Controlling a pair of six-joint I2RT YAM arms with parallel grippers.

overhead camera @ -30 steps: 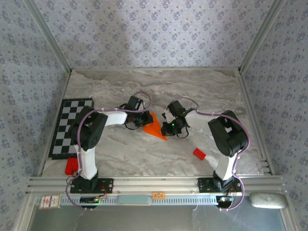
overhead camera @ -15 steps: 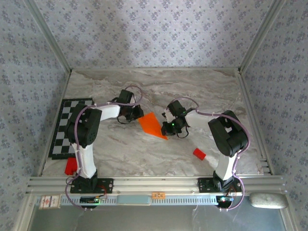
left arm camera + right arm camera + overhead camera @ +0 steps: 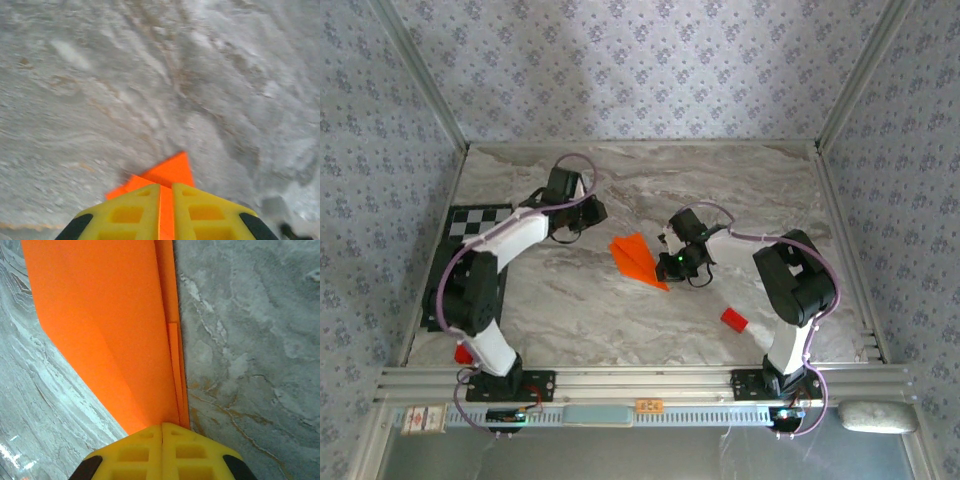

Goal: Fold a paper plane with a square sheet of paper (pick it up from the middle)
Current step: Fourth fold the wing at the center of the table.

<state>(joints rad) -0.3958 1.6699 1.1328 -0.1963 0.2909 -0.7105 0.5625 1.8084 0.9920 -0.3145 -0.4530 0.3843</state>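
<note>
The orange sheet of paper, folded into a pointed shape with a centre crease, lies mid-table. My right gripper is shut on its near-right end. In the right wrist view the yellow fingertips meet at the gripper, and the paper spreads away from them with folded layers along its right edge. My left gripper hangs up and to the left of the paper, apart from it. In the left wrist view the left gripper stands a narrow slit open and holds nothing. The paper's tip shows beyond it.
A black-and-white checkerboard mat lies along the table's left side, partly under the left arm. A small red block sits front right, and another red piece sits at the front left edge. Metal frame rails border the table.
My left gripper has pulled back from the paper toward the far left. The paper still lies as a creased shape. The right gripper has kept its grip and place.
</note>
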